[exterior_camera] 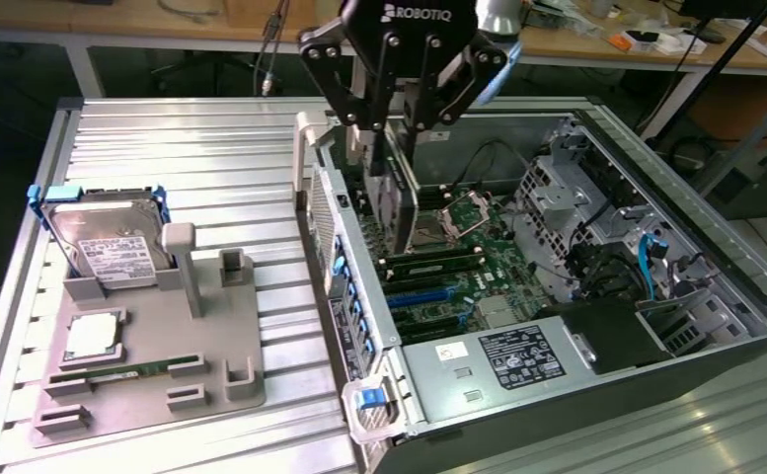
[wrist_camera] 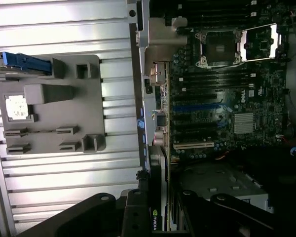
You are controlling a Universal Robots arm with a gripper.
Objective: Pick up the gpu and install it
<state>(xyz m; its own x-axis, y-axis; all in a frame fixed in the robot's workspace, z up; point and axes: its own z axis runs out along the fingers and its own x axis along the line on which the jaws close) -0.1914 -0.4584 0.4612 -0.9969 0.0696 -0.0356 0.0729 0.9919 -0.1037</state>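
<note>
The gpu (exterior_camera: 398, 202) hangs edge-down, a thin dark card, above the open computer case (exterior_camera: 620, 367) near its rear wall and well above the motherboard (exterior_camera: 478, 259). My gripper (exterior_camera: 391, 148) is shut on the card's top edge. In the wrist view the gpu (wrist_camera: 158, 163) appears edge-on between my black fingers (wrist_camera: 138, 202), with the gripper (wrist_camera: 160, 196) shut on it. Its lower edge hangs free, crosswise to the expansion slots (wrist_camera: 193, 144). The card is not seated in a slot.
A grey parts holder (exterior_camera: 205, 380) on the ribbed metal table (exterior_camera: 186, 148) carries a hard drive with blue rails (exterior_camera: 107, 242), a processor chip (exterior_camera: 94, 336) and a green memory stick (exterior_camera: 126, 372). The case's drive cage and cables (exterior_camera: 580, 197) stand at the exterior view's right.
</note>
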